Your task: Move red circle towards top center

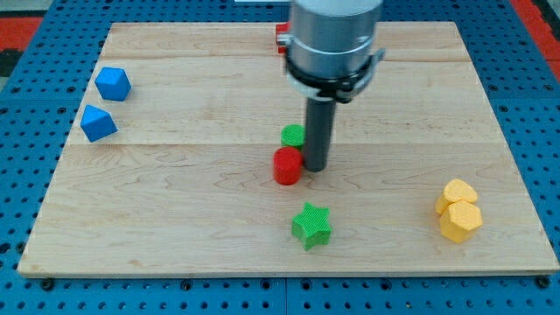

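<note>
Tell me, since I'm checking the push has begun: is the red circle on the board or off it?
On the board. The red circle sits near the centre of the wooden board, with my tip right beside it on the view's right.

Robotics lab bench: blue pegboard [26, 131] surrounds wooden board [175, 201]; grey robot arm housing [335, 39] hangs above board's top centre.
</note>
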`<state>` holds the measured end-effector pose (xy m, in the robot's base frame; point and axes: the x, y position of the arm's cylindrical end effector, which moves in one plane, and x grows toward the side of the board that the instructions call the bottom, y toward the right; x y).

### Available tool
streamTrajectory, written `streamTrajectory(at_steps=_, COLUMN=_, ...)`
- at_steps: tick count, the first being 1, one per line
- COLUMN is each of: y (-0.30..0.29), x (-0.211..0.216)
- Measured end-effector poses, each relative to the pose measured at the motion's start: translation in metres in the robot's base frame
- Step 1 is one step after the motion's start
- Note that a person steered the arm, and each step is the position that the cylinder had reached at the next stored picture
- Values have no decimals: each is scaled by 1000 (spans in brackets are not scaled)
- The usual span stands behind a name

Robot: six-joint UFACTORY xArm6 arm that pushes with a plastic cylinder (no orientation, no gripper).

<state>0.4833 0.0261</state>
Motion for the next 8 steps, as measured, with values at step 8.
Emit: streamTrajectory(at_steps=8, y=-70, x=-136)
